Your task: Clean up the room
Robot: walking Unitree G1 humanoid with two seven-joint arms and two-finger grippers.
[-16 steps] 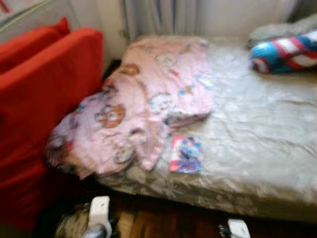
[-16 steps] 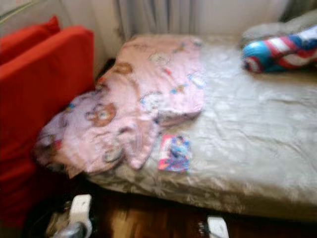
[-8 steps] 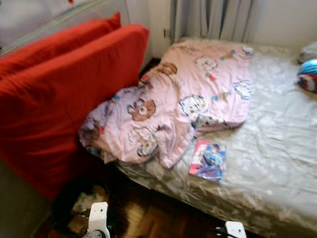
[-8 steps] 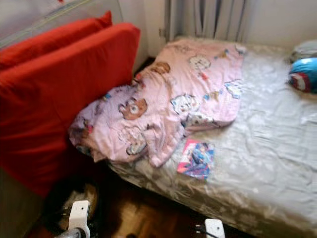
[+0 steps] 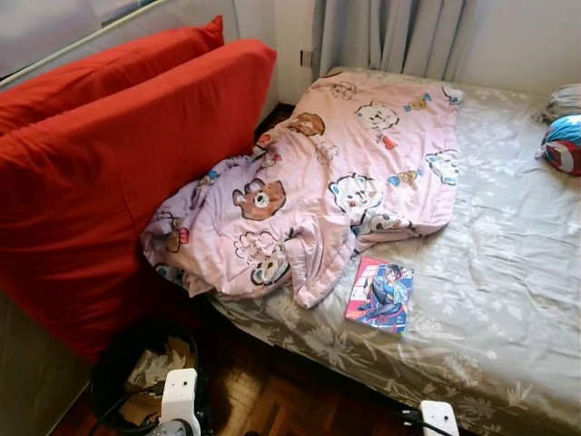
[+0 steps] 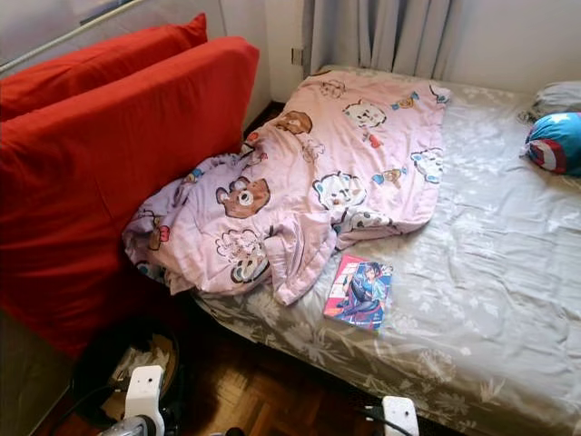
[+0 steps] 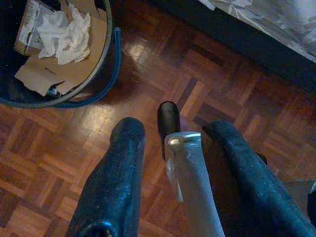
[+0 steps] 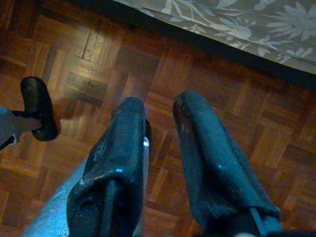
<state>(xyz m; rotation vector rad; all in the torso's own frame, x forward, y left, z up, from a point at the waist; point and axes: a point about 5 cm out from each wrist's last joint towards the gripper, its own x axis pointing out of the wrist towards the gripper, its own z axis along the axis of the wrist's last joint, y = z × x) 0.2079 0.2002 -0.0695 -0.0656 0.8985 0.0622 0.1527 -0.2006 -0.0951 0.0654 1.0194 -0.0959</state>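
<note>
Left pincer (image 7: pixel 168 131): you have it hanging idle over the parquet floor (image 7: pixel 59 148), fingers (image 7: pixel 118 168) parted with nothing between them. Right pincer (image 8: pixel 158 118): likewise low over the floor beside the bed's edge, fingers spread and holding nothing.

Items to tidy, placed from the bed (image 5: pixel 508 272):

1. Book (image 5: pixel 379 293), colourful illustrated cover, lying flat on the grey floral sheet near the bed's front edge, just beside the trailing corner of the blanket.
2. Pink blanket (image 5: pixel 336 182), cartoon animal print, crumpled across the bed's left half, one end spilling over the bed's side and against the red sofa.
3. Round cushion (image 5: pixel 563 143), blue with red and white rings, at the bed's far right, next to a grey pillow (image 5: pixel 565 95).

Surroundings:

4. Red sofa (image 5: pixel 100 173), close along the bed's left side, with a red cushion (image 5: pixel 109 59) behind its back.
5. Dark bin (image 7: pixel 54 54), on the floor off the bed's front left corner, holding torn cardboard and crumpled white paper.
6. Grey curtains (image 5: pixel 390 36), behind the head of the bed.
</note>
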